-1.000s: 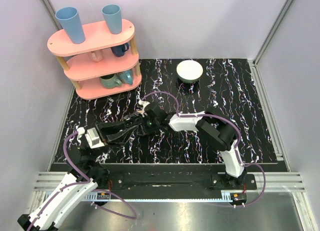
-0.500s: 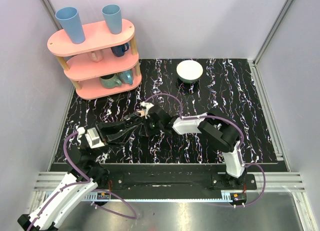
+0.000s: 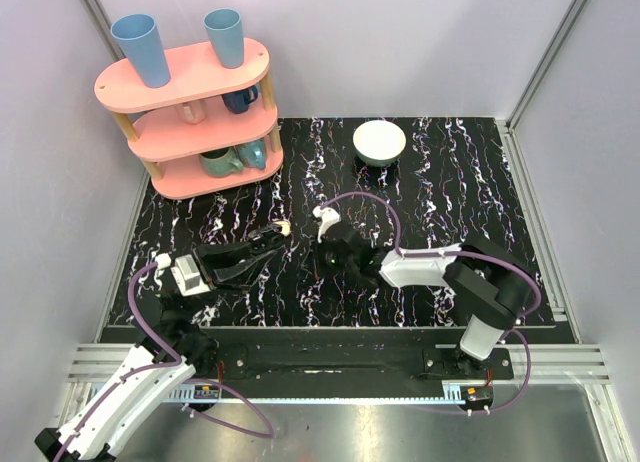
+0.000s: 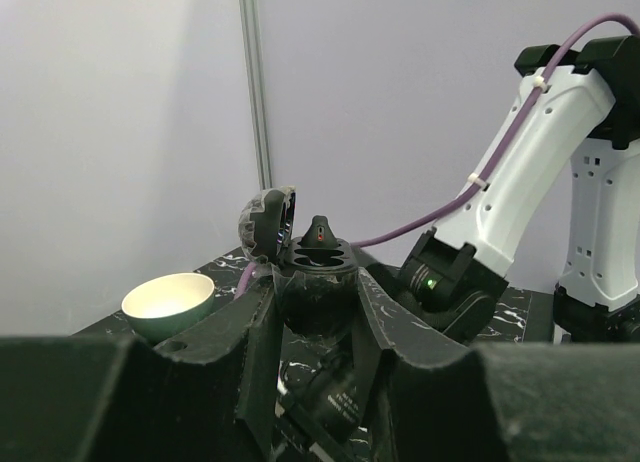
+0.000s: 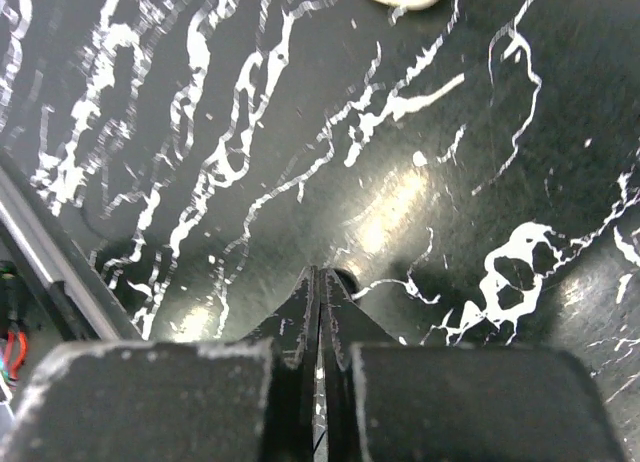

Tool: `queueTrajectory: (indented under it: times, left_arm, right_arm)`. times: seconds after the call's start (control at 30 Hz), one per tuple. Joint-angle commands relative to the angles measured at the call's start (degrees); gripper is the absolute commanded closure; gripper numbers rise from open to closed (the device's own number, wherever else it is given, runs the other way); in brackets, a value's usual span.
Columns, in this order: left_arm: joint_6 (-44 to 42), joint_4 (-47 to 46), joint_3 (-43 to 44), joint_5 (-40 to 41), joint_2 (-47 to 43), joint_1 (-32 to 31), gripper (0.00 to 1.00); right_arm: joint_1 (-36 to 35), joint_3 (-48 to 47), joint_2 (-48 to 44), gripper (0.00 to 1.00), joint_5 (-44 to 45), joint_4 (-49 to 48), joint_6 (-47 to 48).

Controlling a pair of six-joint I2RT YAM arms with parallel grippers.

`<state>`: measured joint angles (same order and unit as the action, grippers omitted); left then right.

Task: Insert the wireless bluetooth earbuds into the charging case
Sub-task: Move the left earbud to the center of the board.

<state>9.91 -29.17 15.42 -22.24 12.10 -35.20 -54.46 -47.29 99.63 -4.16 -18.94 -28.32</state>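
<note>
Case point(image 4: 315, 302) open, clamped in left jaws near tabletop's point(image 3: 450, 182) middle.
One earbud point(image 4: 320, 232) stands in its well, lid point(image 4: 262, 222) tipped back; right jaws pressed together, near, right of case; bowl point(image 3: 380, 142) well behind.

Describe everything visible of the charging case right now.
The charging case is small and rounded, cream from above, dark in the backlit wrist view. It sits upright, clamped between the fingers of the left claw. Its hinged lid stands open, tilted left, and one earbud sits in a socket.
</note>
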Motion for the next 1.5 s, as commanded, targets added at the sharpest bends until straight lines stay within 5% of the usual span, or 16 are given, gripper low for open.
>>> queueTrajectory:
  times: [0.0,0.1,0.17,0.3,0.5,1.47]
  left_arm:
    - [0.1,-2.1,2.2,1.1,0.6,-0.1,1.00]
    - [0.1,-2.0,2.3,1.0,0.6,0.0,1.00]
    - [0.0,-1.8,2.4,1.0,0.6,0.0,1.00]
    - [0.1,-1.7,2.4,1.0,0.6,-0.1,1.00]
    - [0.1,-1.7,2.3,1.1,0.3,-0.1,1.00]
    - [0.5,-2.2,1.9,1.1,0.6,-0.1,1.00]
  right_arm:
    - [-0.7,0.9,-4.8,1.00,3.8,-5.1,0.7]
    - [-0.6,0.7,-5.3,0.96,6.0,-3.9,-0.2]
    - [-0.6,-1.0,-4.1,0.74,7.6,-0.2,-2.0]
    - [-0.6,-2.3,-2.0,0.61,10.8,5.5,-9.4]
    - [-1.2,0.0,0.7,0.63,6.1,2.1,-15.4]
    - [-3.9,-1.4,5.0,0.72,4.3,1.7,-14.8]
